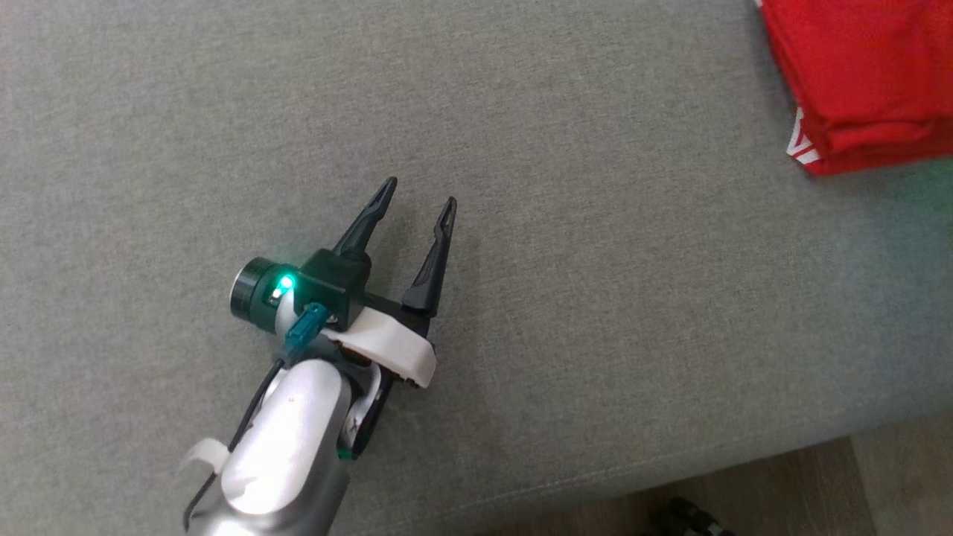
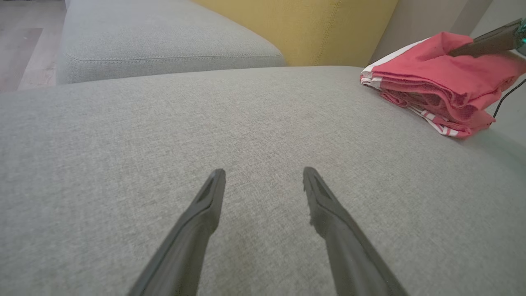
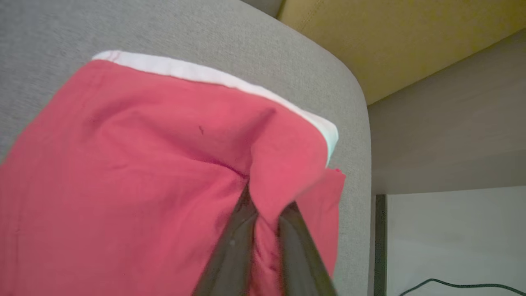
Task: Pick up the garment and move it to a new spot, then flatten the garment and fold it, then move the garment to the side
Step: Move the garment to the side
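On grey sofa cushion [image 1: 595,298]: one folded red garment [image 1: 864,82], right gripper [image 3: 269,201] pinching its fold; left gripper [image 1: 418,192] wide, empty; yellow backrest [image 2: 296,28] behind.

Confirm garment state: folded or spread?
Folded. The garment lies in compact stacked layers, striped edges bunched at one side, near the cushion edge. The right gripper is shut on its top layer.

A home living room, it seems. A grey sofa seat [image 2: 263,119] spreads under the jaws of the left gripper [image 2: 264,172]. A yellow backrest [image 2: 296,28] stands beyond them, with wooden floor [image 2: 24,49] to the far left.
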You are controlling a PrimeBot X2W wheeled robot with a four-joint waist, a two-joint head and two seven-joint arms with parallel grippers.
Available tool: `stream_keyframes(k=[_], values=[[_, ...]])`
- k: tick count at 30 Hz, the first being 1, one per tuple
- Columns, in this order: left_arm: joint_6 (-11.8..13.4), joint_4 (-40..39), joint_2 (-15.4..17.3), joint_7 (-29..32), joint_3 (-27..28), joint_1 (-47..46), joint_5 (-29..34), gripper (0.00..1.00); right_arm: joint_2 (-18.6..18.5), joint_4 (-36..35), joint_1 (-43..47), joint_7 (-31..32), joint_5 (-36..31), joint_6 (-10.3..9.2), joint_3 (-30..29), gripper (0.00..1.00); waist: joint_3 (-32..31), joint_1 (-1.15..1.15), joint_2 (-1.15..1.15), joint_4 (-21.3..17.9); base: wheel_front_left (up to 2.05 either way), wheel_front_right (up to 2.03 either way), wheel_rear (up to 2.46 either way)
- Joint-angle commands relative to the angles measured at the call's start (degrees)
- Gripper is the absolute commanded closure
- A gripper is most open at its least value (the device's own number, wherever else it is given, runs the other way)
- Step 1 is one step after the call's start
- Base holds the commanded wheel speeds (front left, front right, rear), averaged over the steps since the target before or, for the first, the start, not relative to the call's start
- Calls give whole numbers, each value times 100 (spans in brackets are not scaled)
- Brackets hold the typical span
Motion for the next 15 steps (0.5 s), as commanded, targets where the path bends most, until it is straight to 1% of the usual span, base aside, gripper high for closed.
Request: stream_keyframes(k=[1,2,5,8,12,15], values=[[29,-177,18,-69,183,-128,44,0,-121,112,-43,-89,-58,39,14,33,4,-1,0,13,0,0,0],[29,-169,18,-69,181,-130,34,0,-77,200,-32,-83,-81,39,23,0,-14,-1,0,22,0,0,0],[43,-162,18,-69,194,-112,-21,0,22,382,31,-63,-94,39,45,0,-117,-1,0,48,0,0,0],[53,-176,18,-69,226,-66,-64,0,87,603,28,-201,-236,39,59,0,-306,-1,0,75,0,0,0],[86,-257,18,-69,347,79,-125,0,206,850,-14,-651,-368,39,22,0,-694,-1,0,125,0,0,0],[115,-372,18,-69,516,242,-162,0,378,916,84,-1155,-266,39,-177,0,-1079,-1,0,185,0,0,0]])
